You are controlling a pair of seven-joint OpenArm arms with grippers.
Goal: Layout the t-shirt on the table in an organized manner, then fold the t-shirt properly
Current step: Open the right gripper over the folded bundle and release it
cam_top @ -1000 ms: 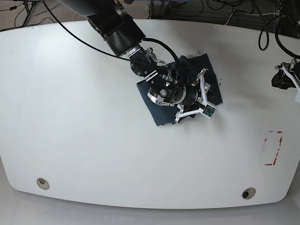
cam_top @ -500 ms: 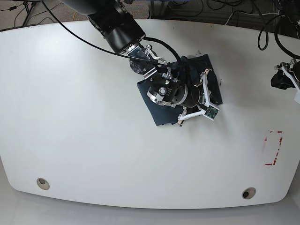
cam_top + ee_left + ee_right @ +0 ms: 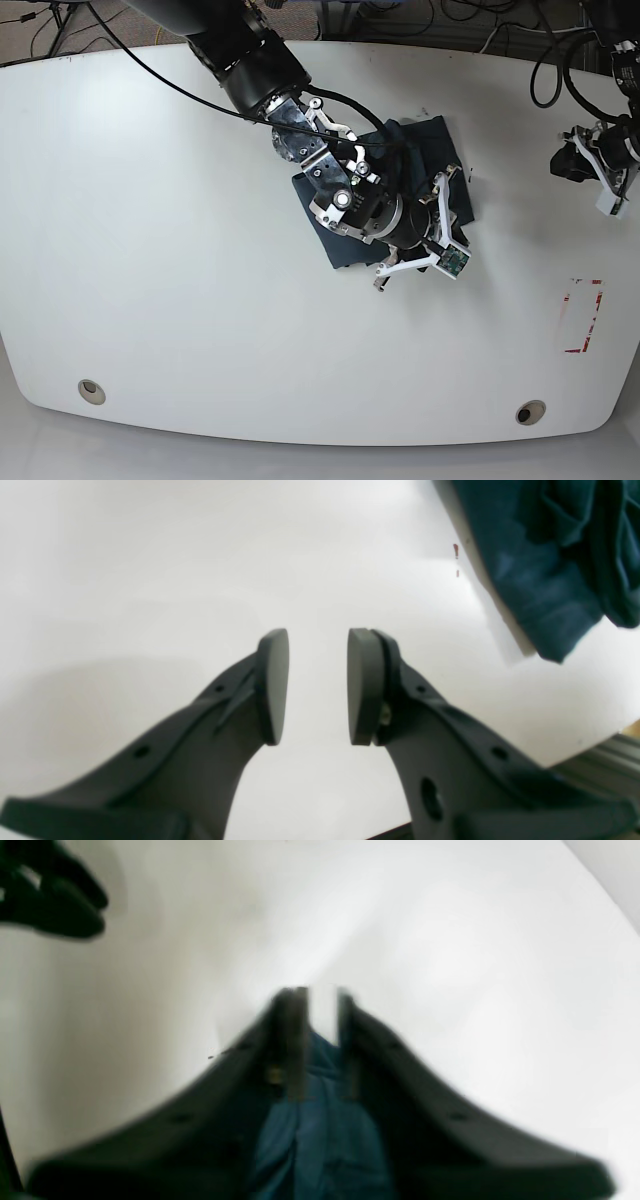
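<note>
white table (image 3: 150,250), bunched t-shirt (image 3: 340,250)

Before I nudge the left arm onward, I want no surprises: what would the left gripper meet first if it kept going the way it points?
Most likely bare table. The left gripper stands open and empty, and the t-shirt lies off to one side of its line. Depth is hard to judge.

Bright, glary; right-wrist view blurred
</note>
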